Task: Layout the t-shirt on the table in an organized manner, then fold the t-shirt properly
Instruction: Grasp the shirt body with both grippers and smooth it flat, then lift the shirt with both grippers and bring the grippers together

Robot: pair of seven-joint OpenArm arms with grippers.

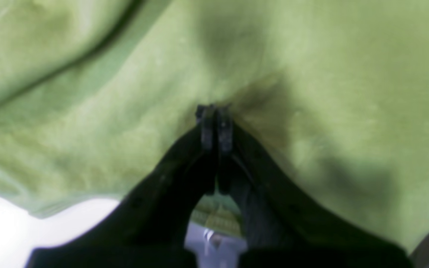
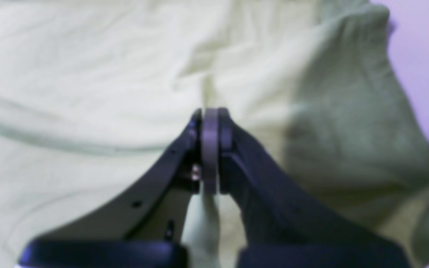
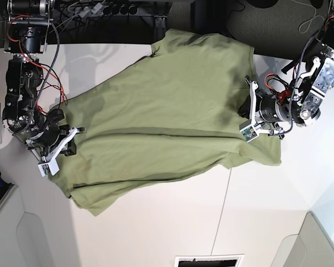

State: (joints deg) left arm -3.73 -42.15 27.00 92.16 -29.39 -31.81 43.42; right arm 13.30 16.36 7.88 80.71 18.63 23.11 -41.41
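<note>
My left gripper is pinched on a fold of the t-shirt, jaws pressed together with cloth bunched at their tips; in the base view it sits at the shirt's 3 o'clock edge; my right gripper is likewise clamped on the fabric, at the shirt's 9 o'clock side; the t-shirt lies spread and wrinkled across the table, a long crease running through its middle, one end reaching toward 12 o'clock.
</note>
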